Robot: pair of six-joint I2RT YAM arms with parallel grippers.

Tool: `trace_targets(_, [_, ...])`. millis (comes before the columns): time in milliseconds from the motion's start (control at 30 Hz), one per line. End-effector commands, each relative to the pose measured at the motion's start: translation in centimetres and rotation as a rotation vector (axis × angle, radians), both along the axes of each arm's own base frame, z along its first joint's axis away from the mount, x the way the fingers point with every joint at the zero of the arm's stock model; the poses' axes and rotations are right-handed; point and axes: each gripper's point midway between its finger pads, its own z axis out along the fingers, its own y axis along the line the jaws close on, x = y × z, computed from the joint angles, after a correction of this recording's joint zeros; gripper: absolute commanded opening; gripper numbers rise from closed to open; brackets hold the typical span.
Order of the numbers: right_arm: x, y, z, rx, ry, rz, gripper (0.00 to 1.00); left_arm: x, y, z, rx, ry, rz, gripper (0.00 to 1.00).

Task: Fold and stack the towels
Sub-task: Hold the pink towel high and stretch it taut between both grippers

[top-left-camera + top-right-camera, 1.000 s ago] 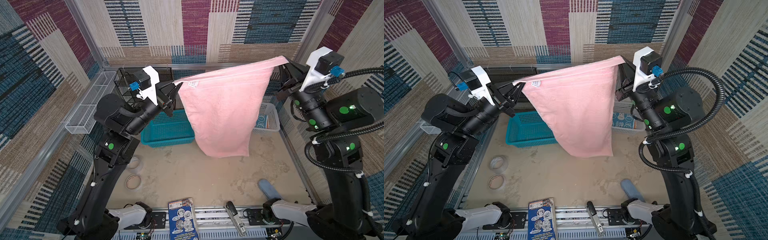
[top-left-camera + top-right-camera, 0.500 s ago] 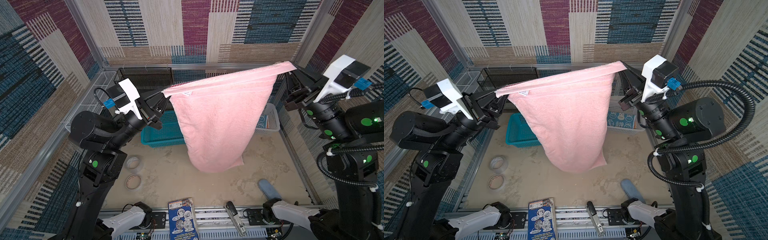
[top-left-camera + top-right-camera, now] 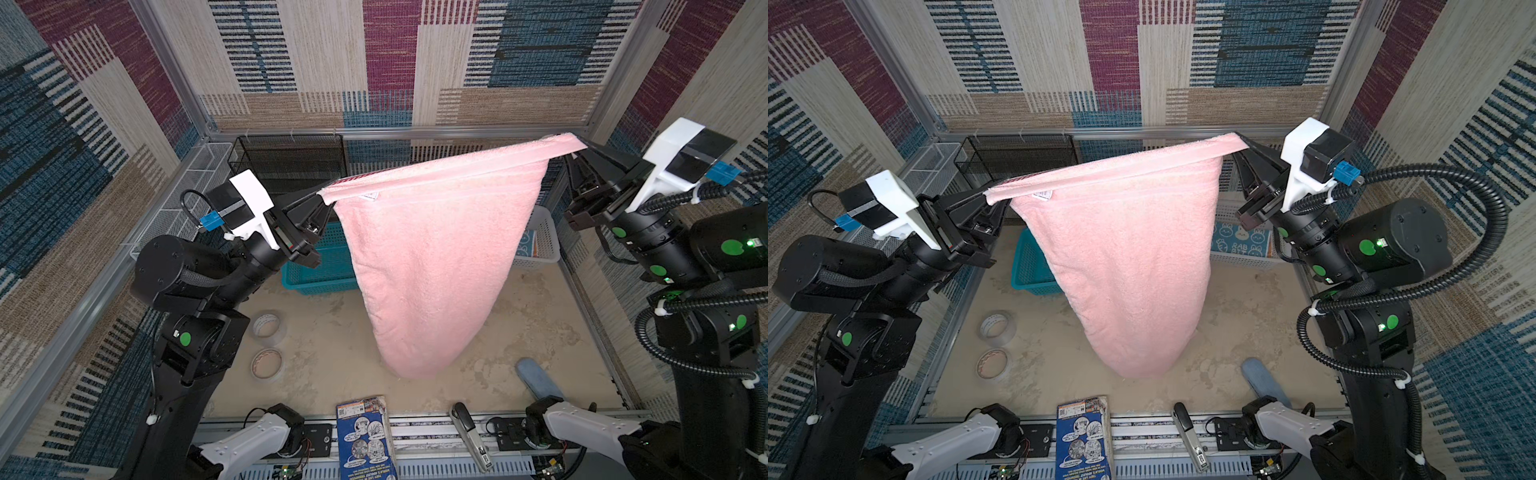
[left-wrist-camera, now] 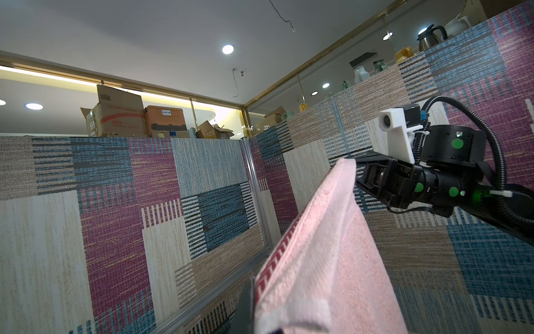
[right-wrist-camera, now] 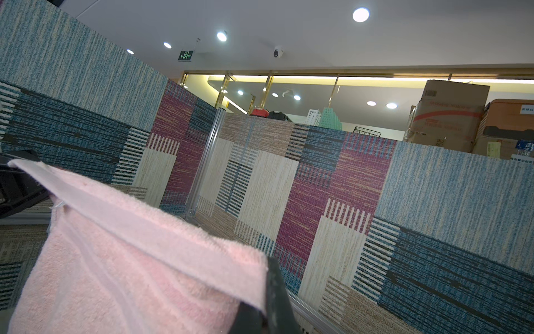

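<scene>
Pink towel (image 3: 432,270) aloft, corners clenched in left jaws, right jaws; teal basket (image 3: 1241,243) half hidden behind.

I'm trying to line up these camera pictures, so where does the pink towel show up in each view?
In a top view: pink towel hangs mid-frame from a taut top edge.
In a top view: also mid-frame, top edge taut.
Left wrist view: picture's lower right of centre, seen edge-on.
Right wrist view: picture's lower left corner.
Shared landmark: the patchwork wall panels behind it.

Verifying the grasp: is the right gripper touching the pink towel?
Touching: a top view shows the right gripper shut on the pink towel, at its corner.
</scene>
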Motion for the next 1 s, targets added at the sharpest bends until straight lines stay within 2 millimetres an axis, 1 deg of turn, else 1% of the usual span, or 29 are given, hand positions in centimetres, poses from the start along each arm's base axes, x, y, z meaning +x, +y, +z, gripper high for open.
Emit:
trace_targets(0, [-1.4, -1.6, 2.4, 0.091, -0.055, -0.023, 0.00, -1.2, 2.3, 2.3, -0.081, -0.065, 0.082, 0.00])
trace_targets(167, [-2.9, -1.3, 2.5, 0.086, -0.058, 0.028, 0.00, -3.0, 3.0, 2.6, -0.094, -0.070, 0.052, 0.00])
trace_targets(367, [-4.9, -1.3, 2.3, 0.084, -0.065, 0.079, 0.00, -4.5, 3.6, 2.3, -0.110, -0.064, 0.026, 0.00])
trace_targets(533, [-5.2, -1.4, 2.2, 0.088, -0.060, 0.092, 0.00, -5.0, 4.2, 2.1, -0.116, -0.081, 0.053, 0.00])
trace_targets(733, [-5.0, -1.1, 2.3, 0.088, -0.060, 0.102, 0.00, -4.1, 4.3, 2.0, -0.099, -0.085, 0.099, 0.00])
trace_targets(867, [-4.7, -1.0, 2.6, 0.091, -0.064, 0.104, 0.00, -3.4, 4.0, 2.4, -0.088, -0.092, 0.116, 0.00])
trace_targets(933, [-3.9, -1.1, 2.5, 0.101, -0.054, 0.082, 0.00, -2.6, 3.6, 2.4, -0.076, -0.091, 0.126, 0.00])
trace_targets(967, [-3.4, -1.3, 2.4, 0.110, -0.046, 0.060, 0.00, -1.9, 3.3, 2.3, -0.068, -0.083, 0.134, 0.00])
